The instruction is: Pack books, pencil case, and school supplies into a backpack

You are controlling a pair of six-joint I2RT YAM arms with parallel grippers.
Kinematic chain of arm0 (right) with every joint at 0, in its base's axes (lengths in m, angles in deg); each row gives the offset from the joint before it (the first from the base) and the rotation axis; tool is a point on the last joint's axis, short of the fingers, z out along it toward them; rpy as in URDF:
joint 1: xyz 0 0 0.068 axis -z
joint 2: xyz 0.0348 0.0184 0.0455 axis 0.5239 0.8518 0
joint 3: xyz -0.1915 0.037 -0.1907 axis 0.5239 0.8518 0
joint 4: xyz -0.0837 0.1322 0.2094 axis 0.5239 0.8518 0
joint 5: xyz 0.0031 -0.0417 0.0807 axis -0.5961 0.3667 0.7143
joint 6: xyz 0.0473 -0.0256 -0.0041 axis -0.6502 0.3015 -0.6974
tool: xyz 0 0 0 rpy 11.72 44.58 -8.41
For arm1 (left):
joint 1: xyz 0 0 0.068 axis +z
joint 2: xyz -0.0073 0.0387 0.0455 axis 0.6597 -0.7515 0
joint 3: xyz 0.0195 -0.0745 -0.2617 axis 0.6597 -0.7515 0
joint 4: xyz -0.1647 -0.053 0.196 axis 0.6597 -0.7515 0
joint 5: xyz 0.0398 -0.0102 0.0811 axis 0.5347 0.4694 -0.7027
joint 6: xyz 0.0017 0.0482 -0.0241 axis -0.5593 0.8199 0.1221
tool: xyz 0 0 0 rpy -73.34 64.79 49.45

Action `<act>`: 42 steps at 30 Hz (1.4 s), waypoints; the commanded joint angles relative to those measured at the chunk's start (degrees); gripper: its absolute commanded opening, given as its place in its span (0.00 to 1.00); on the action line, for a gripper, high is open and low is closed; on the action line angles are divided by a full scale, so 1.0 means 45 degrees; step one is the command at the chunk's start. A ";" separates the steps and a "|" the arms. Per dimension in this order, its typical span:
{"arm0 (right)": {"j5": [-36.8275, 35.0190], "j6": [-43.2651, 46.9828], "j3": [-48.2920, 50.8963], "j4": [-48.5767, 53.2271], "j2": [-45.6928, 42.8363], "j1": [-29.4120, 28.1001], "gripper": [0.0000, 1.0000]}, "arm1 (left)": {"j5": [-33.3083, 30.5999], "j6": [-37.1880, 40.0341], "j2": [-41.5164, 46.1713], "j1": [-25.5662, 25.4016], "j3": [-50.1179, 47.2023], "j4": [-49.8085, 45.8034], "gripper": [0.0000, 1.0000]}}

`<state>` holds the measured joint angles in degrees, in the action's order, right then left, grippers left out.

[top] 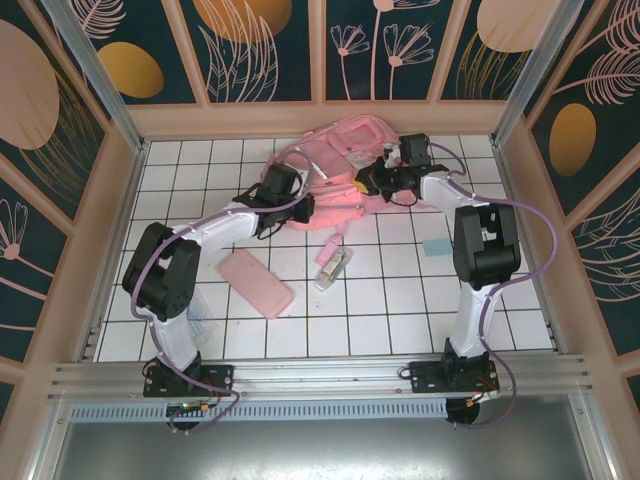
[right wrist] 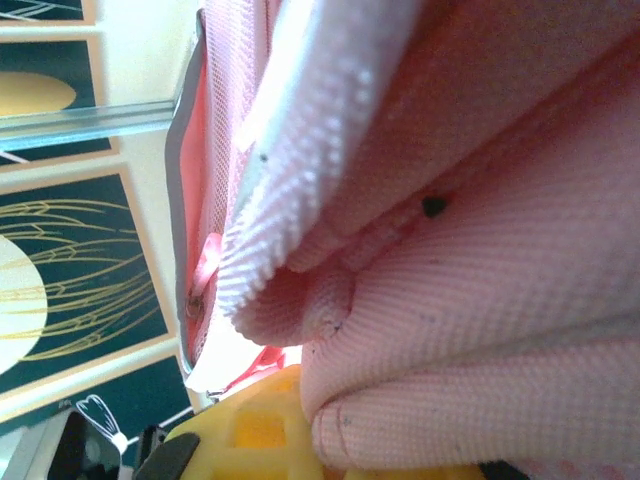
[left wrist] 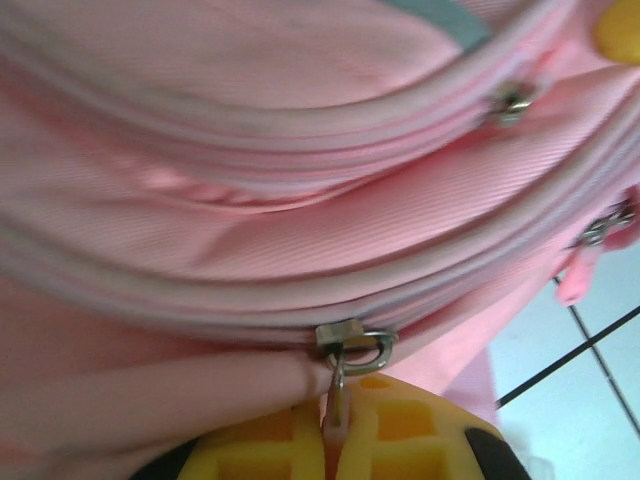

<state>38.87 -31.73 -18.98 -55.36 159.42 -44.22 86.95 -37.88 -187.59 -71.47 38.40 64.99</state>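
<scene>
Left gripper (left wrist: 335, 435) is clamping down on the thin zipper pull (left wrist: 338, 385) at the backpack (top: 345, 165)'s near-left side. I'm thinking that tab is going to slip out if the soft fabric is dragging along with it. Right gripper (top: 365, 184) is pressing into the backpack's right side, and its jaws are closed on the fabric. Pencil case (top: 255, 283) and transparent box (top: 333, 268) are sitting just in front of the backpack, with a loose strap (top: 333, 240) dangling toward the box and a blue square (top: 437, 246) front-right.

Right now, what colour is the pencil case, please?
The pencil case is plain pink, best seen in the top external view.
</scene>
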 commanded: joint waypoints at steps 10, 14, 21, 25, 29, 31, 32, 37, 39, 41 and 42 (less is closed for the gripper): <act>-0.2136 0.3639 -0.2957 0.2164 0.0808 0.1554 0.00 | -0.2566 0.1041 0.0434 0.1886 -0.0102 -0.3752 0.00; -0.1937 0.4021 -0.4431 0.2409 0.1647 0.1546 0.00 | 0.0335 0.0846 0.0841 0.1585 -0.0109 -0.4382 0.00; -0.1989 0.4212 -0.8109 0.3676 0.3958 0.1280 0.00 | 0.2444 0.0795 0.0463 -0.0976 0.1322 -0.5530 0.00; -0.1826 0.3730 -0.8839 0.3741 0.4510 0.1143 0.31 | 0.2609 0.0062 -0.0399 -0.1390 0.2360 -0.5335 0.00; -0.2335 0.3457 -0.7808 0.4085 0.3647 0.1016 0.63 | 0.2286 -0.1068 -0.1371 -0.1418 0.3866 -0.5023 0.00; -0.2953 0.3429 -0.6536 0.4051 0.2645 0.0954 0.68 | 0.2113 -0.1540 -0.1826 -0.1464 0.4579 -0.4880 0.00; -0.3156 0.3343 -0.5556 0.3810 0.1926 0.0940 0.68 | 0.1922 -0.1789 -0.2030 -0.1483 0.4927 -0.4831 0.00; -0.3586 0.2523 -0.1179 0.2289 -0.1205 0.0839 0.71 | 0.1432 -0.2657 -0.2758 -0.1572 0.5939 -0.4410 0.00; -0.3255 0.2018 0.0071 0.1716 -0.1912 0.0651 0.72 | 0.1507 -0.2884 -0.2883 -0.1644 0.5985 -0.4140 0.00; -0.2717 0.1177 0.1224 0.0638 -0.2319 0.0289 0.72 | 0.1628 -0.3158 -0.2933 -0.1727 0.5930 -0.3796 0.00; -0.2388 0.0723 0.1610 -0.0020 -0.2383 0.0114 0.72 | 0.1698 -0.3236 -0.2924 -0.1778 0.5871 -0.3652 0.00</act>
<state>26.54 -22.63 -16.20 -44.98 150.33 -41.40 95.12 -49.51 -200.03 -79.89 62.72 41.47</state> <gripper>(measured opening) 0.720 0.069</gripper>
